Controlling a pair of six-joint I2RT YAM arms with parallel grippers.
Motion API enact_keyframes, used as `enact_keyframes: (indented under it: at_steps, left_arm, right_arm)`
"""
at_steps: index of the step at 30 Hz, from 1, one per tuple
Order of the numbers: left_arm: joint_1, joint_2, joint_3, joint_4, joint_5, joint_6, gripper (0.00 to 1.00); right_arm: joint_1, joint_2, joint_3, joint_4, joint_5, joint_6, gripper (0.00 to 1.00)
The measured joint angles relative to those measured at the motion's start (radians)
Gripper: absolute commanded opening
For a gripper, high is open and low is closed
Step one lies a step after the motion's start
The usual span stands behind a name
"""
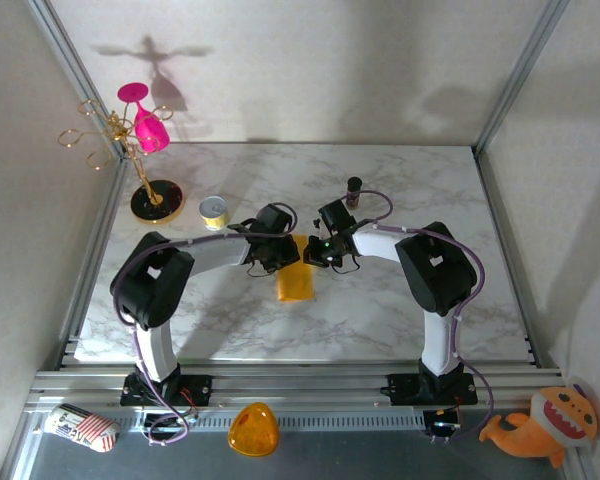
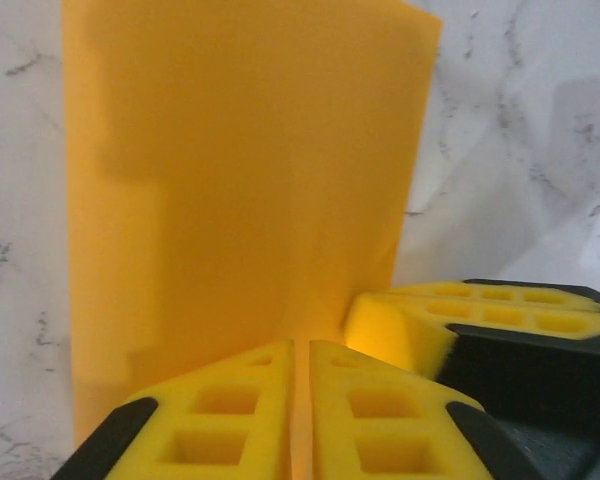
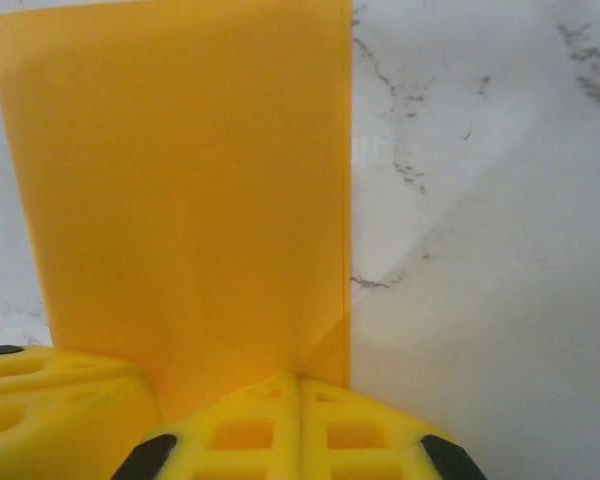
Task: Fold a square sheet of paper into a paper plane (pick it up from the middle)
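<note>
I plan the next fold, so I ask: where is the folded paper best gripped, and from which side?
Probably its far short edge, from the far side. The paper is a thin flat strip, so only an edge fits between fingers. The right gripper pinches that edge; the left gripper is beside it, still part open.

Thin matte orange-yellow sheet of paper (image 1: 297,280): folded to narrow rectangle, near middle of marble top. Long axis runs 12 to 6 o'clock. Surface smooth, edges straight; small diagonal crease at one 12 o'clock corner. 12 o'clock end pinched by right gripper; left gripper (image 2: 302,420) beside it, still part open.
</note>
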Motion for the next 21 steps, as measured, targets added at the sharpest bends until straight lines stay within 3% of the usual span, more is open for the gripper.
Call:
enact_keyframes:
  at_steps: [14, 21]
  left_arm:
    - [0.001, 0.052, 0.025, -0.01, 0.018, 0.044, 0.08]
    - [0.048, 0.052, -0.033, 0.071, 0.139, 0.105, 0.08]
  right_arm:
    - [0.006, 0.002, -0.004, 0.0, 0.018, 0.0, 0.04]
    - [0.01, 0.013, 0.007, -0.033, 0.035, -0.014, 0.04]
